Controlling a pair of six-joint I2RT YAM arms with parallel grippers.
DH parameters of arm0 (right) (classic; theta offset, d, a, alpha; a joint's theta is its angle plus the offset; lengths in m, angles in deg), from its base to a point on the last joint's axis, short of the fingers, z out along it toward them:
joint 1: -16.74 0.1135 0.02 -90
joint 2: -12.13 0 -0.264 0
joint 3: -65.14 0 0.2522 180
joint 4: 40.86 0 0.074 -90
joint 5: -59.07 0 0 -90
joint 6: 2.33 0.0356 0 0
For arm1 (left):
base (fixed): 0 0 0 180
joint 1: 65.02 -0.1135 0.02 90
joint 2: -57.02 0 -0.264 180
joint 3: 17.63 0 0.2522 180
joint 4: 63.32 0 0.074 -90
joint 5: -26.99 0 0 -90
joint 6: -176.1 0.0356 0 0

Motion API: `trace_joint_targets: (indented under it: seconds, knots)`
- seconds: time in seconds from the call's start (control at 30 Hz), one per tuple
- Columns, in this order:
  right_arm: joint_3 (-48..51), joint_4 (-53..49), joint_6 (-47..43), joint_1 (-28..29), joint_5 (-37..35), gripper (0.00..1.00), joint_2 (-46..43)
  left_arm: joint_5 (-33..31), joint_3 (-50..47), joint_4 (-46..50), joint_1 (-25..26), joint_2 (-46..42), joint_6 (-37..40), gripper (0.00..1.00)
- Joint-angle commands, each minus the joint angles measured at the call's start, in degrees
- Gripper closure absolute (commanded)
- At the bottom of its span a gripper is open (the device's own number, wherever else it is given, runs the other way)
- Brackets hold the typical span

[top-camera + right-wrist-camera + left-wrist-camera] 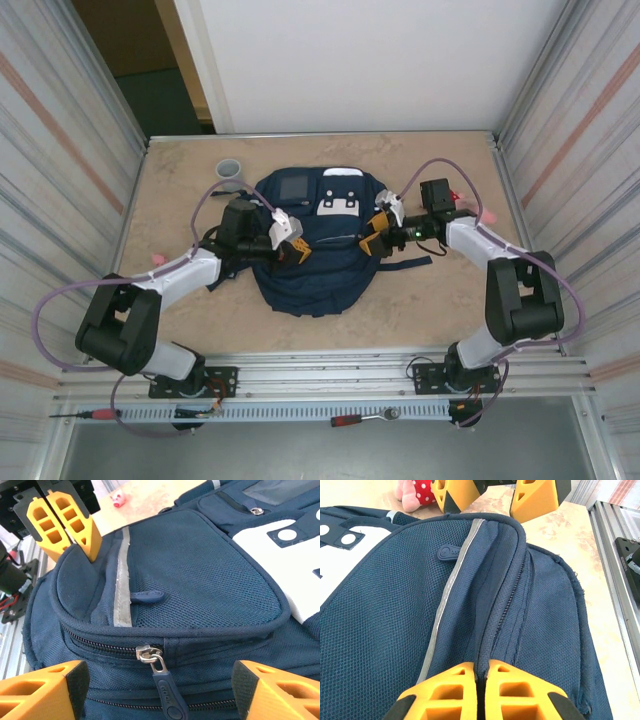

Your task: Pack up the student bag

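The navy student bag point(315, 275) lies flat in the middle of the table, white patches towards the far end. My left gripper point(298, 250) is shut on a raised fold of the bag's fabric beside a zipper line point(481, 677); from the right wrist it shows as two yellow fingers point(62, 525) pressed together at the bag's far edge. My right gripper point(372, 245) stands open at the bag's right side point(160, 690), one fingertip on each side of a metal zipper slider point(149, 653) with its blue pull tab point(167, 695) hanging down. A reflective stripe point(452, 590) runs along the front pocket.
A grey cup point(231, 170) stands at the far left of the table. A pink plush toy with red dotted fabric point(415, 492) lies beyond the bag on the right side. Corrugated metal walls close both sides. Hand tools point(360, 419) rest on the front rail.
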Motion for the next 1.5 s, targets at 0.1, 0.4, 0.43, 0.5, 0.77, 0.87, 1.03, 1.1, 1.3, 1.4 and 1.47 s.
trace_joint_targets:
  seconds: [0.1,0.4,0.43,0.5,0.77,0.87,1.03,1.1,1.3,1.4,1.47]
  knots:
    - [-6.1,-13.1,-7.3,0.8,1.4,0.3,3.5,1.3,1.8,-2.5,-0.8,-2.1,1.8,1.0]
    - [-9.1,-20.8,-11.1,1.6,3.2,0.6,5.2,0.6,1.9,-2.6,-0.8,-3.0,1.8,1.0]
    - [-9.0,-20.8,-11.2,1.6,3.4,0.63,5.1,0.6,1.8,-2.5,-0.8,-3.0,1.8,1.0]
    - [-9.1,-20.4,-11.0,1.6,3.7,0.64,5.1,0.6,1.8,-2.4,-0.8,-3.1,1.7,1.0]
    - [-10.9,-18.9,-8.3,1.5,3.3,0.82,7.3,-0.1,1.6,-3.8,-0.8,-2.9,0.9,1.0]
    - [-10.2,-18.3,-7.2,1.5,2.7,0.99,6.0,-3.8,1.6,-3.7,-0.6,-3.4,0.1,1.0]
    - [-7.5,-15.7,-3.0,3.2,-1.9,1.0,0.8,-9.7,1.9,-2.6,-0.1,-3.8,-1.7,1.0]
    - [-6.7,-15.3,-1.5,5.0,-4.4,1.0,-1.4,-11.6,2.1,-2.6,0.3,-3.9,-2.2,1.0]
    - [-5.2,-13.1,8.2,13.6,-14.8,1.0,-6.2,-16.9,5.7,2.6,4.5,-3.4,0.4,1.0]
    - [-5.0,-10.7,14.3,17.6,-16.1,1.0,-8.1,-18.7,7.4,4.1,5.8,-2.6,0.9,1.0]
    - [-4.4,-7.8,18.4,20.6,-17.5,1.0,-9.2,-19.3,8.5,4.2,6.6,-2.2,0.6,1.0]
